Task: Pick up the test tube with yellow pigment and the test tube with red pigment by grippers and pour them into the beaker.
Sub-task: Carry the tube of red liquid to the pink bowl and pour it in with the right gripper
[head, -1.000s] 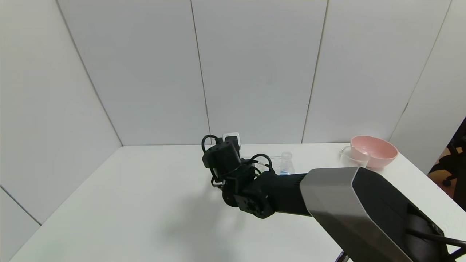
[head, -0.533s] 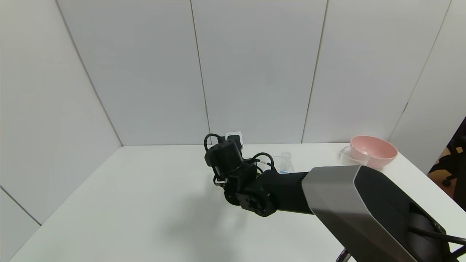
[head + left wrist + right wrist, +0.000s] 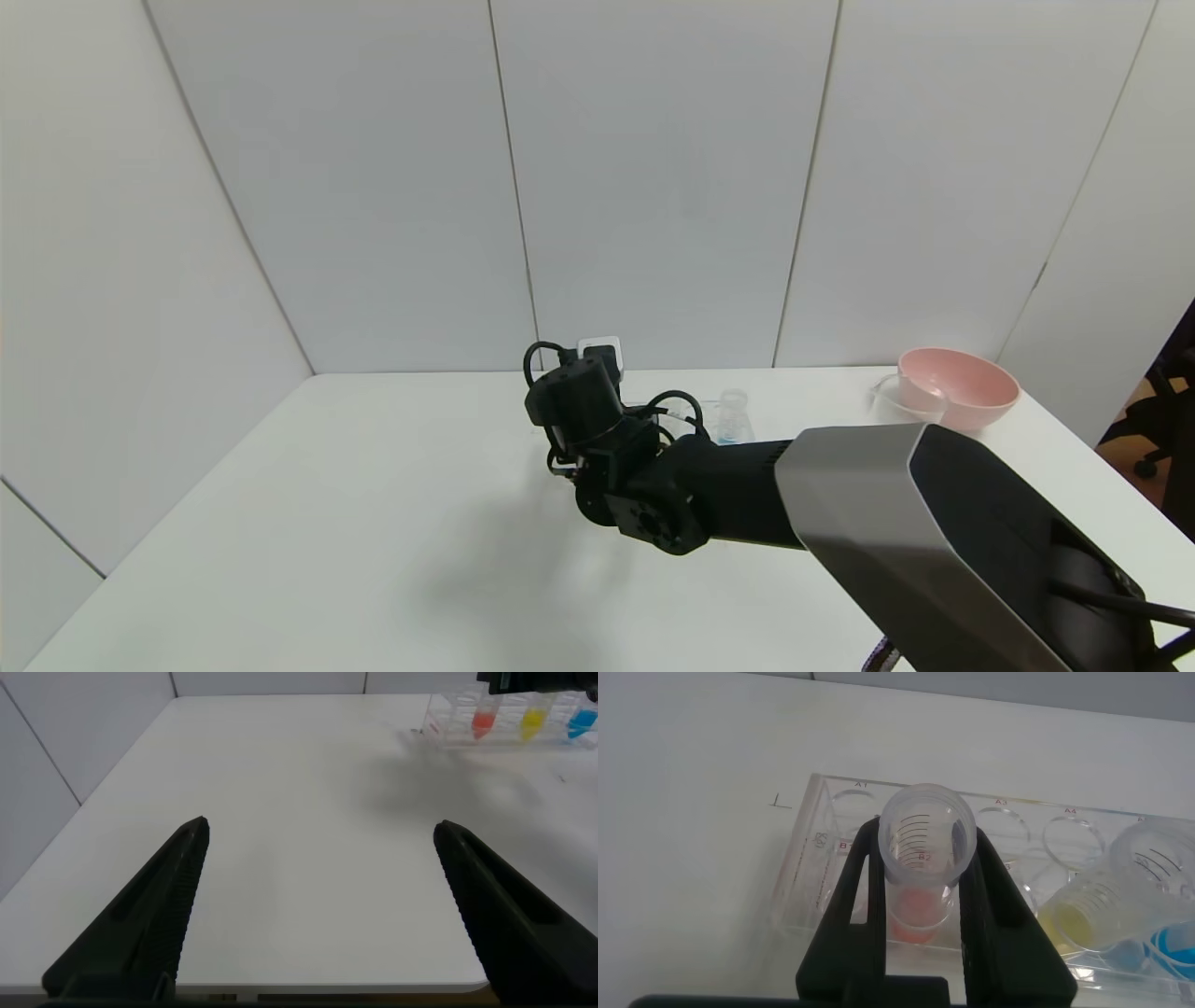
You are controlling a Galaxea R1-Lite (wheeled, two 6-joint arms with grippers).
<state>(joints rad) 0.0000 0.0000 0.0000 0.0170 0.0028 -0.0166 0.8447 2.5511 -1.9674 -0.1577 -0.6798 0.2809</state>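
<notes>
Right pincer (image 3: 920, 905) is clamped on the red tube (image 3: 924, 854), seated in the rack (image 3: 805, 873) at desk's far side, yellow tube (image 3: 1083, 910) beside. Lift straight up, keep vertical, no rack drag. Left pincer (image 3: 318, 905) idle w/ jaws spread, near desk edge.

You've got red pigment in the test tube with red pigment (image 3: 920, 873), yellow in the test tube with yellow pigment (image 3: 1088, 917). The third tube (image 3: 581, 719) holds blue. Pink bowl (image 3: 960, 386), white surface (image 3: 355, 504).

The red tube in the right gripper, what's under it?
Under the test tube with red pigment, gripped by the right gripper, sits the clear rack. The gripper's fingers hide the rack slot it stands in.
</notes>
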